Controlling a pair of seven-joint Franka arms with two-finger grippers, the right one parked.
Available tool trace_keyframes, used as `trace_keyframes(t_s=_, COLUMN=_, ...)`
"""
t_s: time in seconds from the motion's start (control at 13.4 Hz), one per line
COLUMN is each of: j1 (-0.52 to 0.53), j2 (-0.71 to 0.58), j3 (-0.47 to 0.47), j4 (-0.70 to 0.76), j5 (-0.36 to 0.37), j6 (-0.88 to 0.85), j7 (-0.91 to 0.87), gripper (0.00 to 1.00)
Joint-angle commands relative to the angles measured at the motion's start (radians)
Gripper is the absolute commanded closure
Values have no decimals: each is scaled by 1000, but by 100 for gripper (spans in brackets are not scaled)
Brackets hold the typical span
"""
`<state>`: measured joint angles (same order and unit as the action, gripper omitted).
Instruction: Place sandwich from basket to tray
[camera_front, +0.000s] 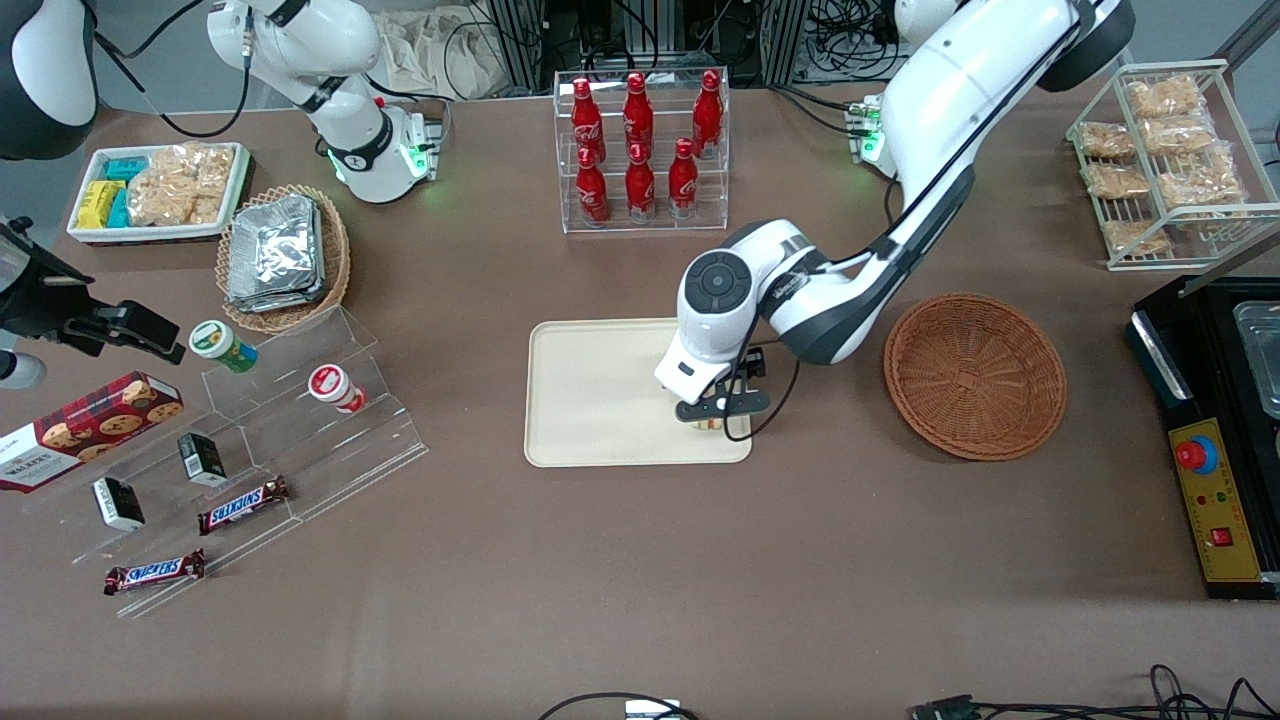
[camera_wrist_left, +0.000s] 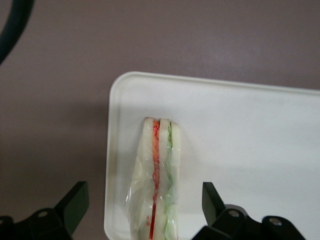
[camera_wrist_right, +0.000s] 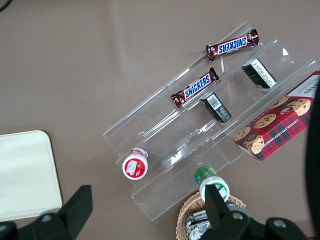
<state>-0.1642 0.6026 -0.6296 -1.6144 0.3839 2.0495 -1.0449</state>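
Note:
The sandwich (camera_wrist_left: 159, 175), a clear-wrapped wedge with red and green filling lines, stands on its edge on the beige tray (camera_wrist_left: 250, 130), midway along one end. My gripper (camera_wrist_left: 144, 192) hangs well above it, open, with one black finger (camera_wrist_left: 75, 202) on each side and a gap to the wrap on both. In the front view the gripper (camera_front: 712, 416) is well above the tray (camera_front: 590, 400), at the tray's end nearest the basket, and hides most of the sandwich (camera_front: 711, 424). The round reddish-brown basket (camera_front: 975, 375) lies beside the tray with nothing in it.
A clear rack of red bottles (camera_front: 640, 150) stands farther from the front camera than the tray. Toward the parked arm's end are a stepped acrylic shelf (camera_front: 300, 420) with snacks and a tan basket of foil packs (camera_front: 282, 255). A black control box (camera_front: 1215, 500) lies toward the working arm's end.

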Motion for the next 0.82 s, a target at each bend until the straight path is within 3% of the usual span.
trace_keyframes(t_s=0.0, j1=35, j2=-151, j3=-1, j4=22, j5=-69, j6=-103, j7=37, gripper=0)
trace_keyframes(t_s=0.07, j1=54, j2=-217, j3=16, j4=4, j5=-94, j6=-113, j7=49, gripper=0)
trace_keyframes(t_s=0.37, j1=3, j2=-536, j3=314, j4=-206, j5=-247, j6=-161, j7=204, gripper=0)
trace_keyframes(t_s=0.52, j1=-14, j2=-676, j3=430, j4=-324, j5=-264, j6=-186, j7=304, gripper=0)
trace_keyframes(t_s=0.6, j1=-17, j2=-729, j3=486, j4=-358, j5=-267, j6=-199, j7=344, gripper=0)
trace_keyframes(t_s=0.75, j1=-29, j2=-792, j3=580, j4=-361, j5=-351, j6=-262, j7=454, gripper=0)
